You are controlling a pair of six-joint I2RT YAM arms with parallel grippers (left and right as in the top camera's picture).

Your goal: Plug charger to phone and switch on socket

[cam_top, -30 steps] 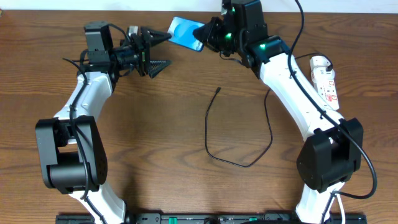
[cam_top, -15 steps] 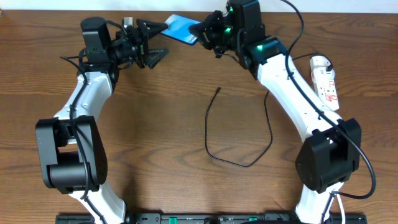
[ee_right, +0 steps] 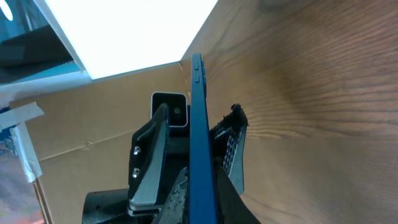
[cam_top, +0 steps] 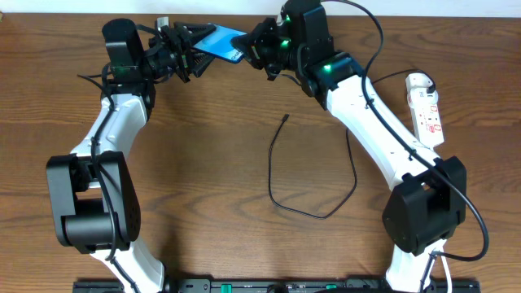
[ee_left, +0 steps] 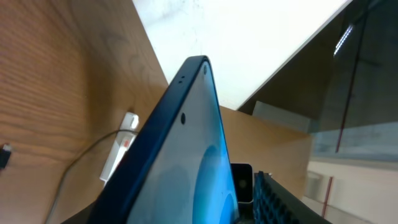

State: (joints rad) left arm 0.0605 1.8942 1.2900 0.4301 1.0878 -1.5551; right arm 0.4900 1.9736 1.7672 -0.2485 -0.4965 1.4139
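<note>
- Left pincer [cam_top: 199,50] sits at the far left of the table [cam_top: 203,179], pointing right, its jaws spread
- Its fingers [ee_right: 149,155] stand one on each side of the phone's left end; the right wrist view shows a gap between each finger and the phone
- Phone [cam_top: 221,43] is raised off the table near the far edge, between the two pincers, tilted with its blue screen partly upward
- From the left wrist it shows edge-on, with the screen's lighter swirl at the bottom
- Right pincer [cam_top: 251,47] faces left and is pinching the phone's right end, with green lights lit on the arm behind it
- Charger [cam_top: 273,175] lies loose on the table in a long loop, well apart from the phone
- Its small plug tip points toward the far edge at mid-table; the cable curves down, round and back up under the right arm
- Socket [cam_top: 426,104] lies at the far right of the table, rounded end toward the far edge, red marks along its top, well apart from both pincers
</note>
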